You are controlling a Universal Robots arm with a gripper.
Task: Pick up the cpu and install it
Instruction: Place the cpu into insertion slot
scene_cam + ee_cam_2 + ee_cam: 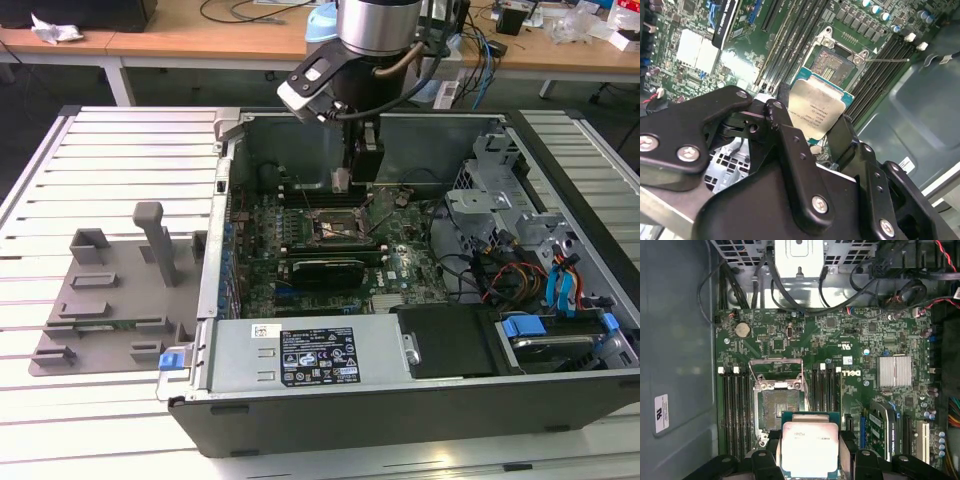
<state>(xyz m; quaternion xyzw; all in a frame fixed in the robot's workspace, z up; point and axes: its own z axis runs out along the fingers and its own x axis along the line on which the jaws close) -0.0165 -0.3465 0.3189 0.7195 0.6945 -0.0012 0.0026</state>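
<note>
The cpu (809, 445) is a small square chip with a pale silver top, and my gripper (809, 456) is shut on its edges in both wrist views. The black fingers (785, 120) clamp the cpu (820, 112) from two sides. It hangs above the green motherboard (855, 340), just beside the open socket (780, 405), whose metal load plate stands raised. In the exterior view my gripper (350, 178) reaches down into the open computer case, slightly behind the socket (335, 226).
Memory slots (735, 410) flank the socket on both sides. A finned heat sink (895, 371) and cables (790, 295) lie nearby. The power supply (300, 355) and drive cage (530, 240) crowd the case. A grey fixture plate (110, 300) lies at the exterior view's left.
</note>
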